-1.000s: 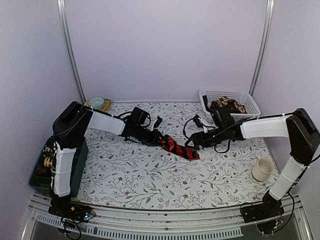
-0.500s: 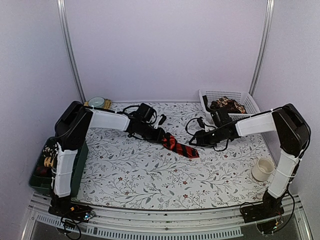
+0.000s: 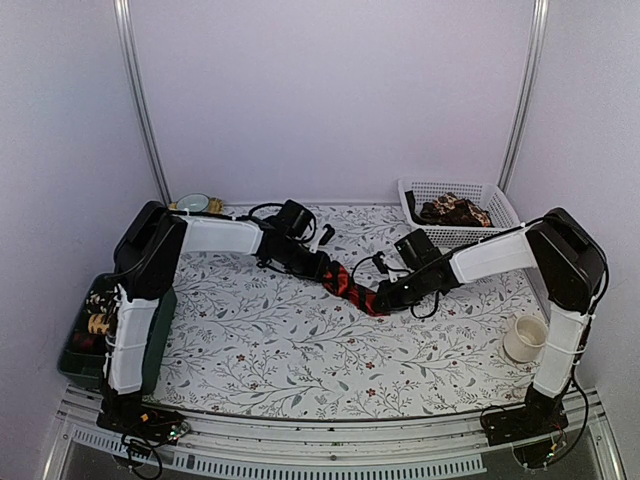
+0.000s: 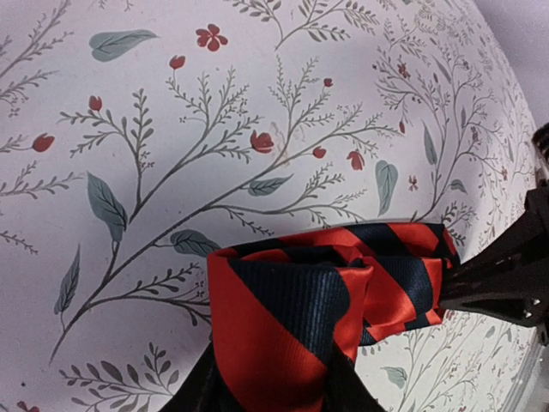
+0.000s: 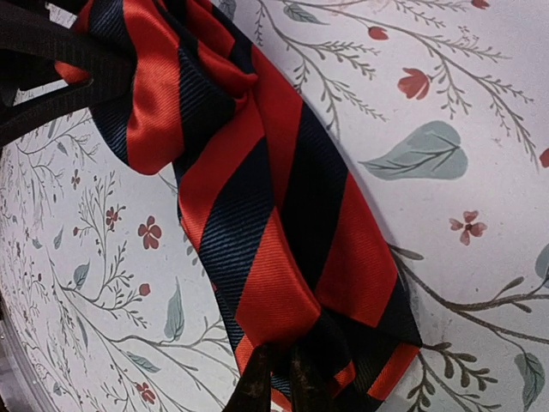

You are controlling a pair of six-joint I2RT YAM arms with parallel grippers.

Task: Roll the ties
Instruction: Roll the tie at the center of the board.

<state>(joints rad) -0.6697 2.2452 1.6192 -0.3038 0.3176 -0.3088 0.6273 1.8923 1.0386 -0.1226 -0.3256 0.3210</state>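
A: Since a second ago, your right gripper [image 3: 380, 298] has come down onto the red striped tie [image 3: 352, 287] and closed on its end, so the tie is lying about as long as before between them.

B: Where's it sitting now?

A: Down-left of the basket, well apart from it, on the flowered table cover [image 3: 280, 350]. More ties [image 3: 452, 210] are lying heaped inside the basket.

B: Fingers?

A: Both pairs are pinching fabric. The left ones are part open over one end. The right ones are nipping the other end, with barely a gap showing.

B: How's it going to handle?

A: My read is you're dealing with light, limp, satiny cloth. It's buckling rather than holding a shape, so it's folding into a loose hump, not a tight coil. You're probably better off gripping flat across the full width close to an end and keeping tension while turning. A corner pinch is likely letting it twist.

B: Views differing?

A: The top camera is giving only a small red blob between two arms. The left wrist is showing the folded loop and stacked layers, with the other gripper's dark tip touching the far fold. The right wrist is showing the stripes and one end sitting at its own fingers. Neither wrist view is showing the basket.
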